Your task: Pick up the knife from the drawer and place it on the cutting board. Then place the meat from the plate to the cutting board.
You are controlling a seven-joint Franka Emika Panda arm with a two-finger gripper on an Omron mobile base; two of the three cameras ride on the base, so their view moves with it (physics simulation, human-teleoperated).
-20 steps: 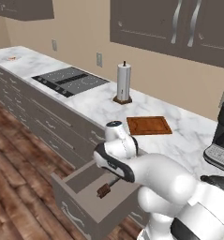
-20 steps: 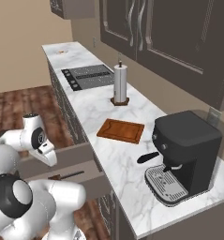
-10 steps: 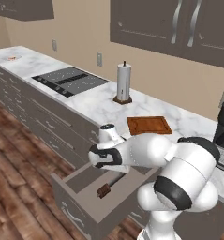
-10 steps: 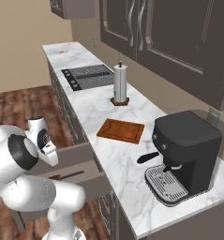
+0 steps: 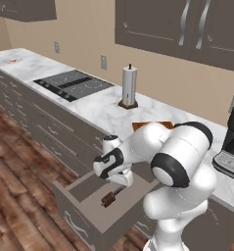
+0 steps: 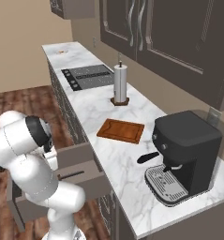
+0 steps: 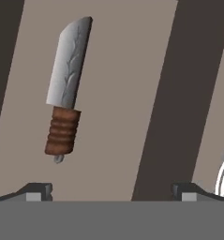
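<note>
- Arm has swung down over the open drawer (image 5: 84,215); gripper (image 7: 111,190) now hovers inside, jaws spread wide, empty.
- Knife (image 7: 66,91) lies on drawer floor, ahead-left of jaws, seemingly untouched.
- Grasp comes next.

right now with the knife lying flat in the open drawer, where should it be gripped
Grip the knife by its ribbed brown handle, coming straight down from above with the open end effector across the handle's width. It lies flat on the drawer floor; the blade is broad and thin.
</note>
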